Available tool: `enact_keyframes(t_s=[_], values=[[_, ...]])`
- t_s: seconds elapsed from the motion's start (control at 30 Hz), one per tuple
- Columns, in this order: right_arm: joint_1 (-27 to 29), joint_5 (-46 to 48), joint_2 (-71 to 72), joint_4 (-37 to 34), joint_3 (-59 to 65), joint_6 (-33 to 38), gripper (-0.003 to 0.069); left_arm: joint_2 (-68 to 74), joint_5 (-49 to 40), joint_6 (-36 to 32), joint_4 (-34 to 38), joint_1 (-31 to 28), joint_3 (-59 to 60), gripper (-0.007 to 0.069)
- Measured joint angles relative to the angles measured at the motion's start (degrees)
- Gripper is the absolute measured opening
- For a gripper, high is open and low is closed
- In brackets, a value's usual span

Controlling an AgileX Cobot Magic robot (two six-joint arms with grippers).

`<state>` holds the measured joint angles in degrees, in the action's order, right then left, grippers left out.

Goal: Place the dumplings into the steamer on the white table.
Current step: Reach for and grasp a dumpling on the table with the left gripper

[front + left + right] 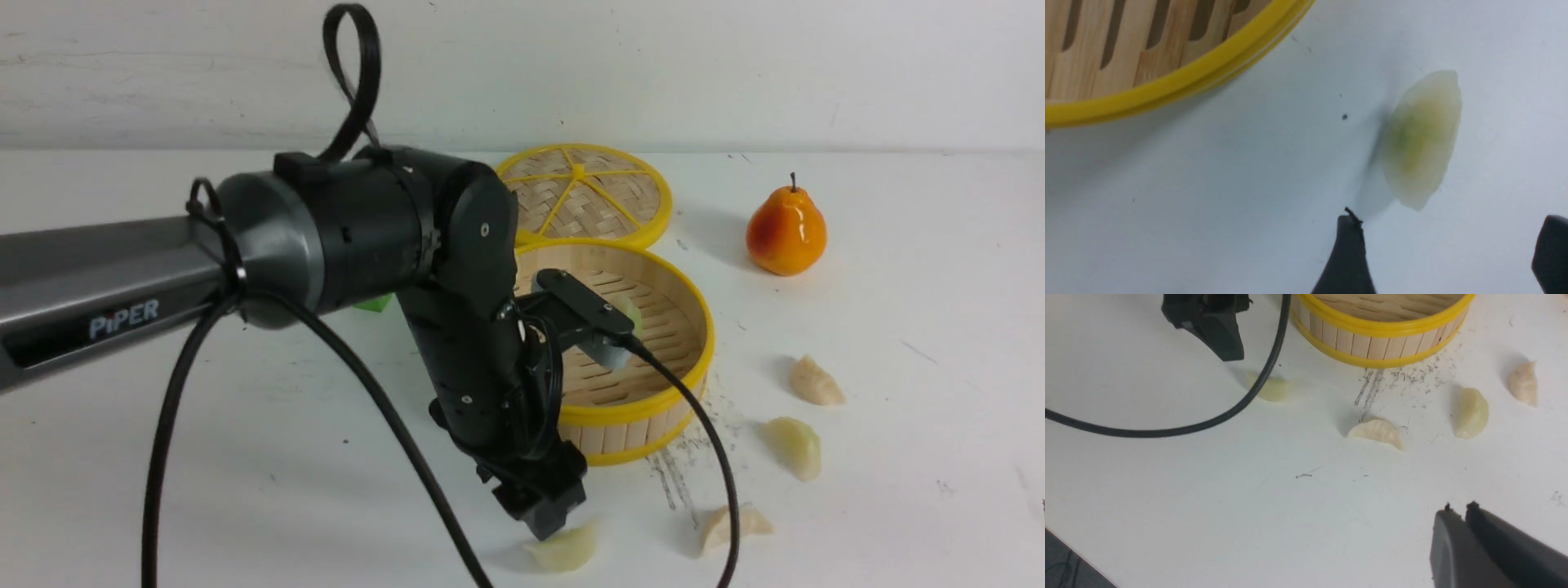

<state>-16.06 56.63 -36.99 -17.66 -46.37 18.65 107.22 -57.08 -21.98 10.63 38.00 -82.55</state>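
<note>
Just clear of the steamer (629, 433), the left gripper (1449, 222) gapes above a dumpling (1421, 139).

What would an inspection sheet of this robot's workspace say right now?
Surface: white table, scuffed, dark scratches by the steamer.
Job's things: steamer uncovered; four dumplings on the table; a pale piece inside seems a fifth, partly hidden.
Clutter: lid, pear, green cube mostly hidden behind the left arm.
Grippers: left gripper open, at the nearest dumpling, not gripping; right gripper shut, empty.
Cables: black cable hangs from the left arm over the table.
Surroundings: white wall; dark floor with cables past the table edge.
</note>
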Motion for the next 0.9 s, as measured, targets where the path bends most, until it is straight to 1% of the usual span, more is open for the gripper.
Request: enact_keyframes(t_s=[0.2,0.4,0.5,0.63,0.7,0.73,0.77,0.87,0.9], values=[[0.0,-0.33,0.0,0.0,0.0,-0.06,0.0052,3.44,3.84,-2.8,3.91,0.0,0.25,0.0552],[0.0,-0.38,0.0,0.0,0.0,-0.12,0.0059,6.45,4.55,-3.23,4.32,0.18,0.31,0.0551],[0.0,-0.43,0.0,0.0,0.0,-0.12,0.0062,7.17,5.97,-3.23,3.06,1.74,0.31,0.0537],[0.0,-0.49,0.0,0.0,0.0,-0.12,0.0067,7.89,8.25,-2.87,-1.62,4.7,0.31,0.0508],[0.0,-0.49,0.0,0.0,0.0,-0.12,0.007,8.79,9.01,-0.45,-5.51,6.09,0.31,0.0477],[0.0,-0.49,0.0,0.0,0.0,-0.12,0.007,8.79,9.01,-0.16,-5.86,6.17,0.31,0.0473],[0.0,-0.37,0.0,0.0,0.0,-0.12,0.0072,9.45,9.01,2.41,-8.1,6.44,0.31,0.044],[0.0,-0.15,0.0,0.0,0.0,-0.12,0.0074,9.51,8.85,6.69,-10.09,6.44,0.26,0.0349],[0.0,-0.1,0.0,0.0,0.0,-0.12,0.0076,9.51,8.66,8.02,-10.63,6.44,0.26,0.0302]])
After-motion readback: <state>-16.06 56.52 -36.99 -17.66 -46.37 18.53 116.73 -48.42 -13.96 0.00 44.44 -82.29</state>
